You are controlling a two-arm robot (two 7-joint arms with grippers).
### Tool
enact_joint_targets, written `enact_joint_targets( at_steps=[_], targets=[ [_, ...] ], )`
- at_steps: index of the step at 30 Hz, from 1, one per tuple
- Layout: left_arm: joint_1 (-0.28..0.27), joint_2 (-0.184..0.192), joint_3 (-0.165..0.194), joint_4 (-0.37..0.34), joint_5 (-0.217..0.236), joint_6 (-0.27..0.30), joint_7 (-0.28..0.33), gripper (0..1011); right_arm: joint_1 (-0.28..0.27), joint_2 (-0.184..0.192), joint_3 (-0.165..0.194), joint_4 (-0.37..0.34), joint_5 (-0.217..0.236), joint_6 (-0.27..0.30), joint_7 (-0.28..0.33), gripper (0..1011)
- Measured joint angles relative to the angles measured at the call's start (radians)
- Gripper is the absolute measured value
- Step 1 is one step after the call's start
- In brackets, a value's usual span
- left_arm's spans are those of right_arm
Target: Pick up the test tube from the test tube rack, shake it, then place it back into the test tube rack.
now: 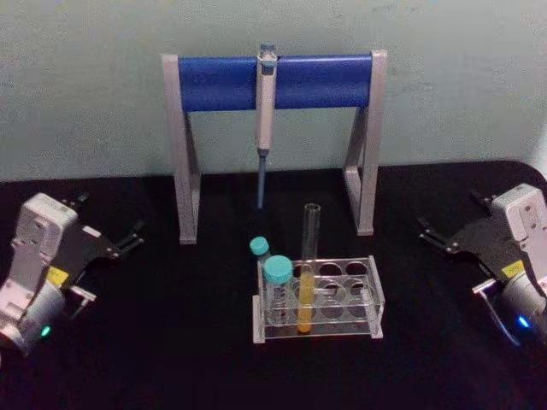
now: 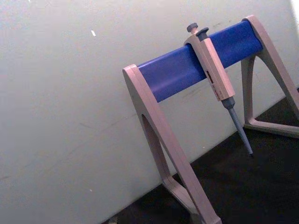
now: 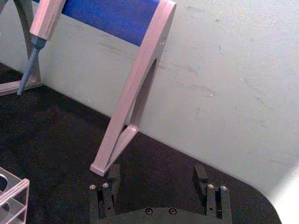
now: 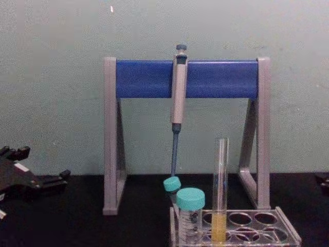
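The test tube (image 1: 309, 248) is a tall clear glass tube with yellow-orange liquid in its lower part. It stands upright in a front hole of the test tube rack (image 1: 376, 295), near the rack's left side. From the chest the test tube (image 4: 221, 175) rises well above the rack (image 4: 288, 236). My left gripper (image 1: 131, 237) rests open on the black table far to the left, holding nothing. My right gripper (image 1: 432, 235) rests open far to the right, its fingers (image 3: 114, 173) spread and pointing toward the stand. A corner of the rack (image 3: 11, 191) shows in the right wrist view.
Two teal-capped tubes (image 1: 276, 273) (image 1: 259, 248) stand in the rack's left end, right beside the test tube. Behind the rack stands a grey-and-blue pipette stand (image 1: 325, 81) with a pipette (image 1: 265, 111) hanging from it. A pale wall lies behind.
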Motion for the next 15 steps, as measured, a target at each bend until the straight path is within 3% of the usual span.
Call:
enact_joint_targets(
  at_steps=[15],
  targets=[
    [0.0, 0.0, 0.0, 0.0, 0.0, 0.0, 0.0, 1001, -0.006, -0.007, 0.011, 0.0, -0.001, 0.0, 0.008, 1000]
  ],
)
